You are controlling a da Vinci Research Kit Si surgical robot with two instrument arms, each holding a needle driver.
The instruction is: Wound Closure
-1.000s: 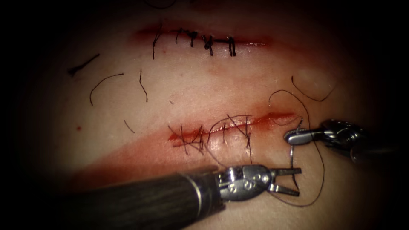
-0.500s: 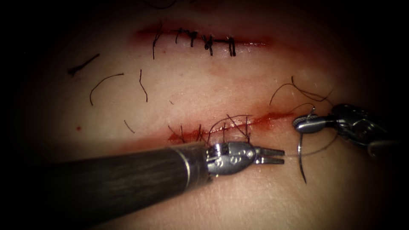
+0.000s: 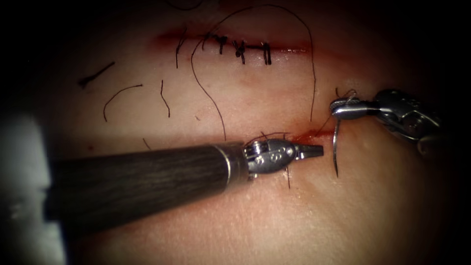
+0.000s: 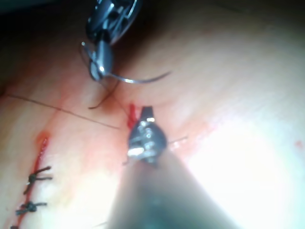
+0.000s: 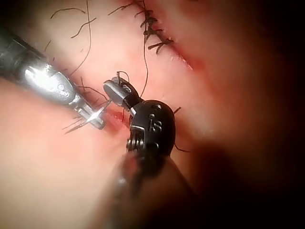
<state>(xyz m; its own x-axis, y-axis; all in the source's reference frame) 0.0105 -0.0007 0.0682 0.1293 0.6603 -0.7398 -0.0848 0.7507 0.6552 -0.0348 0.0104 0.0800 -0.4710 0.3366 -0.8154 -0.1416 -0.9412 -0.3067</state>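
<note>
Right tool (image 3: 343, 109) clamped on the needle (image 3: 335, 147) near its thread end, just beyond the right end of the lower cut (image 3: 304, 137). Needle hanging free from those jaws, curving down past the cut's level with its point in the air over bare tissue (image 3: 382, 206) — not in the tissue anywhere. Same grip seen from the left wrist camera: right tool (image 4: 97, 64) closed across one end of the needle (image 4: 138, 80), the rest of the curve sweeping clear.

Left tool (image 3: 314, 151) with jaws drawn together, or very nearly so, tip lying at the right end of the lower cut, just beside the red fluid (image 3: 309, 133) there. Cannot tell whether anything is pinched between them; from the right wrist camera the left tool (image 5: 97, 119) shows a narrow tip beside fine thread ends, with no clear hold.

Thread (image 3: 274, 10) running up from the lower cut in a wide arch over the upper, already stitched cut (image 3: 240, 48), then down again toward the upper edge of the lower cut, left of the needle. Loose cut ends of thread (image 3: 120, 95) scattered well to the left of the lower cut.

Open room — bare tissue below and right of the lower cut, under the needle's point; left tool's shaft (image 3: 147, 179) lying across the stitched left part of that cut.
</note>
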